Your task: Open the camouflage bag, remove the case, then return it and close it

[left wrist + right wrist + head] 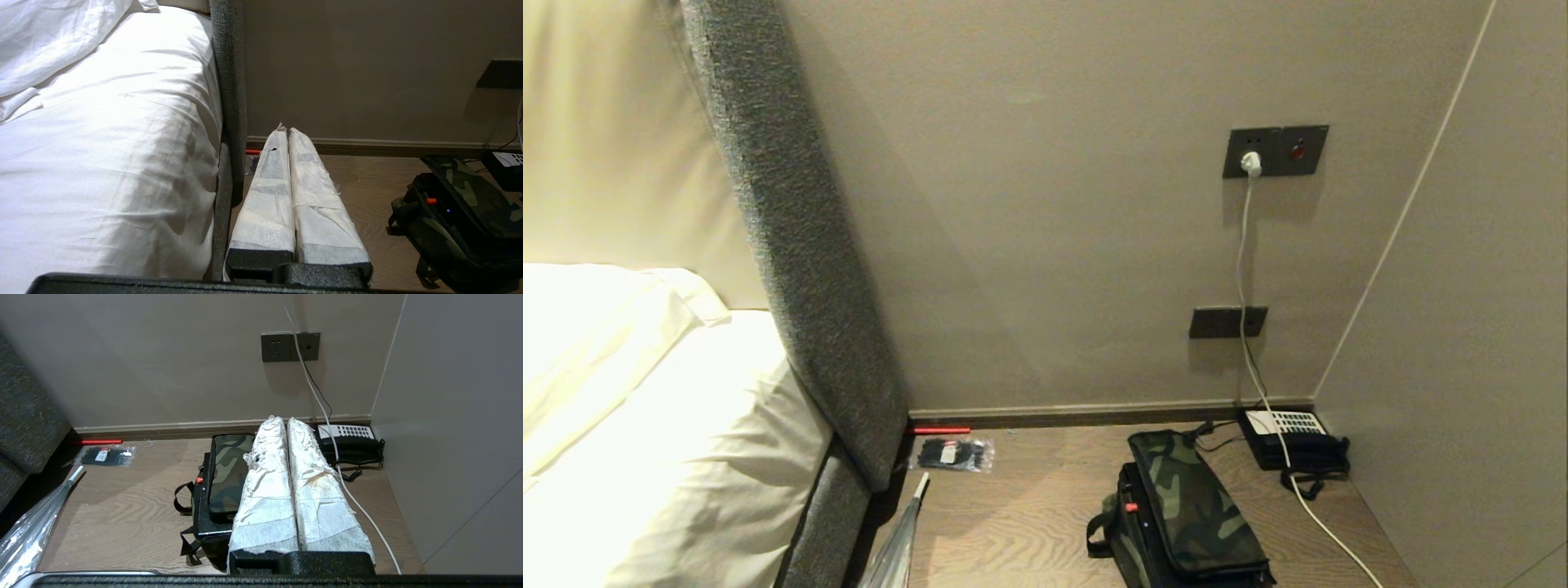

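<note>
camouflage bag [1188, 510] lay closed on the wooden surface [1013, 523] at about five o'clock in the head view, its long green-patterned lid running toward the wall. a black telephone [1294, 441] sat beyond it at one o'clock from the bag, with a white cable [1245, 269] trailing down from a wall socket past the bag's right side. a clear packet of cable ties [954, 453] lay well apart at ten o'clock from the bag, near the grey headboard [800, 245].

neither arm showed in the head view. left gripper [285, 128] had its wrapped fingers pressed together, holding nothing, beside the white bed [106, 143]. right gripper [282, 419] was likewise pressed together and empty, hanging above the bag's right half.

the case was not visible; presumably it was inside, so no step looked started.

the bag seemed soft-sided and fairly light, likely to slump or slide on the smooth wood when the lid was pulled. the small red tab [1130, 507] on its black left side looked like the pull to pinch. bracing the bag with the other gripper would probably help; the loose black straps [1098, 535] could snag.
</note>
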Motion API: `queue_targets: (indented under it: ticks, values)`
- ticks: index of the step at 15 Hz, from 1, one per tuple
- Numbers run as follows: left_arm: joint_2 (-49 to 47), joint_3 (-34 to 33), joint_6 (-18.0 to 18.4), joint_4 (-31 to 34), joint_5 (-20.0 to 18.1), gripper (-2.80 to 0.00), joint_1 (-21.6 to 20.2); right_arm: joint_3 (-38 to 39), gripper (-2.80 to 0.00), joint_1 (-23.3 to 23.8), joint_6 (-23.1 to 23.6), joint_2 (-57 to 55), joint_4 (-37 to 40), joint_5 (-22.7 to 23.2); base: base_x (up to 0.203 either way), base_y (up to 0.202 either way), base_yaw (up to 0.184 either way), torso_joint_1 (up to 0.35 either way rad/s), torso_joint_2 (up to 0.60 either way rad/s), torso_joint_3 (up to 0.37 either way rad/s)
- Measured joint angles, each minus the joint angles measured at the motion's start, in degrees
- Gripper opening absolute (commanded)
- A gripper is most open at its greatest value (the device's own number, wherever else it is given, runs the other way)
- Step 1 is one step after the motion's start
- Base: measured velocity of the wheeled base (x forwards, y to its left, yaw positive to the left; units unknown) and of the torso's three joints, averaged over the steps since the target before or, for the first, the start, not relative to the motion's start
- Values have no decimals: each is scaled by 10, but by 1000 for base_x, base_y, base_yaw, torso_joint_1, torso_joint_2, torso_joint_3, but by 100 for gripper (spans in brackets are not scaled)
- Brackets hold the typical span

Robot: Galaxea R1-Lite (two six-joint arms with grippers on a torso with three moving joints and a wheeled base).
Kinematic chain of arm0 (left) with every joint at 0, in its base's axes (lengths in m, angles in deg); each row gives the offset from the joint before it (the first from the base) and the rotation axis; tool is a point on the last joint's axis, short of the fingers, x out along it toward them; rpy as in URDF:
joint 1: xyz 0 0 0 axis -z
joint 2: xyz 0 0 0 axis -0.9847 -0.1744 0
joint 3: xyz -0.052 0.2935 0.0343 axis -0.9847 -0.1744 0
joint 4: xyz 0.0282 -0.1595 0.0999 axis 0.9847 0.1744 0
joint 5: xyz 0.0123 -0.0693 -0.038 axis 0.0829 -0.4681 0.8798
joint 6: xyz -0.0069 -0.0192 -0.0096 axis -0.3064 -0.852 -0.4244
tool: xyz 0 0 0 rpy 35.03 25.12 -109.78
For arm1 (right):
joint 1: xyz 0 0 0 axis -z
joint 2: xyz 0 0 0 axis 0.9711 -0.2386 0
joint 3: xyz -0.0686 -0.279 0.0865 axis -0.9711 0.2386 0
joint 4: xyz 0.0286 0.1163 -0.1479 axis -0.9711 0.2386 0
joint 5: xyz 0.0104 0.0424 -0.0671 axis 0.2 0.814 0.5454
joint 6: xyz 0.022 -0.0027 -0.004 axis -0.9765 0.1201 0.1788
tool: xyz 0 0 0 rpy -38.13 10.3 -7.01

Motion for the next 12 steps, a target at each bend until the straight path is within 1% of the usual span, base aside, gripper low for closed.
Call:
queue_targets:
  ticks: [12]
  values:
    - [0, 0, 0, 0, 0, -280, 0, 0, -280, 0, 1, 0, -2, 1, 0, 0, 0, 0, 0, 0]
